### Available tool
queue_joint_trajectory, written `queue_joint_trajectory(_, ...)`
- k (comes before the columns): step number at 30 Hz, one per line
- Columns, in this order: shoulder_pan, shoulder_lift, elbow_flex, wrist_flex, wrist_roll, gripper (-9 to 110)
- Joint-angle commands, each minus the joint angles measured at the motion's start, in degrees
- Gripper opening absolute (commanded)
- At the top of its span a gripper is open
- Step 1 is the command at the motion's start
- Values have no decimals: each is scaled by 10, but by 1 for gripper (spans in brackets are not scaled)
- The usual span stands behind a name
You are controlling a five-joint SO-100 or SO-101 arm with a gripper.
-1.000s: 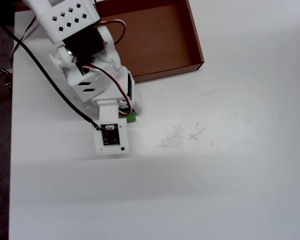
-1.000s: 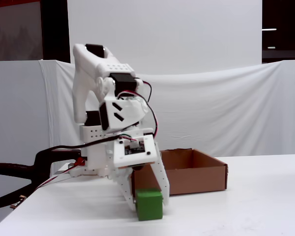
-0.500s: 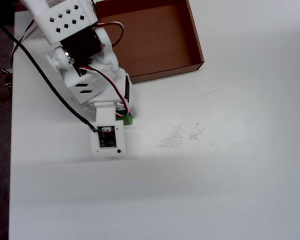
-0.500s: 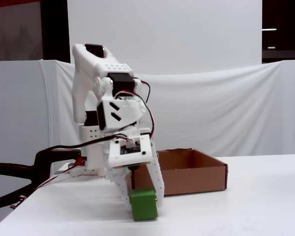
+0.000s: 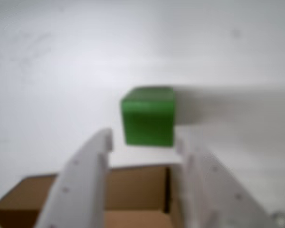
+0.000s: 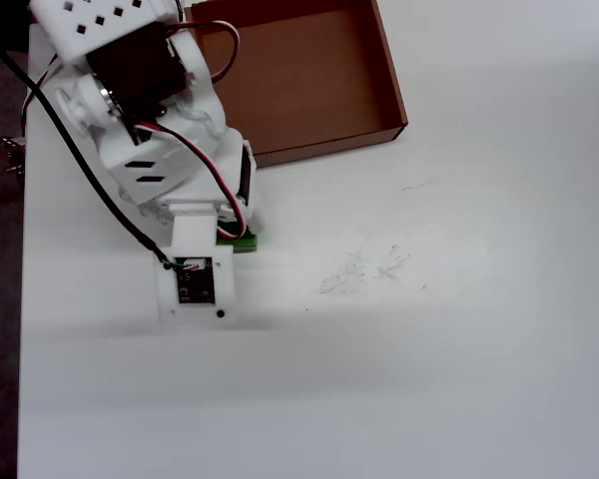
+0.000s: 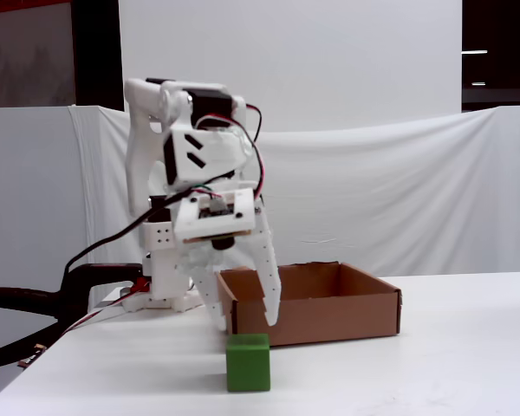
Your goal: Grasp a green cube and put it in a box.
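Note:
The green cube [image 5: 148, 116] sits on the white table, just beyond my fingertips in the wrist view. In the fixed view the cube [image 7: 248, 362] stands in front of the box [image 7: 329, 310]. My gripper [image 7: 245, 323] is open and empty, with its tips a little above the cube and apart from it. In the wrist view the gripper [image 5: 145, 141] has one white finger on each side, with the brown box [image 5: 133, 187] behind them. In the overhead view only a green sliver of the cube [image 6: 246, 239] shows under the arm, below the box [image 6: 299, 90].
The arm's base and cables [image 7: 95, 260] stand at the left of the fixed view. The table's left edge [image 6: 22, 299] runs close to the arm in the overhead view. Faint scuff marks [image 6: 364, 267] lie right of the cube.

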Motion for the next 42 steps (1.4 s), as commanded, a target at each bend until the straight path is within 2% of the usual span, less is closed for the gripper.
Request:
queue_joint_trajectory(1,1,34,-18,-4,1,19)
queue_joint_trajectory(6,4,33,14,-32,-4,26)
queue_joint_trajectory(17,17,-15,52,-105,-6,26)
queue_joint_trajectory(27,7,-35,100,-163,-9,24)
queue_joint_trajectory(42,10,-33,84,-156,-9,15)
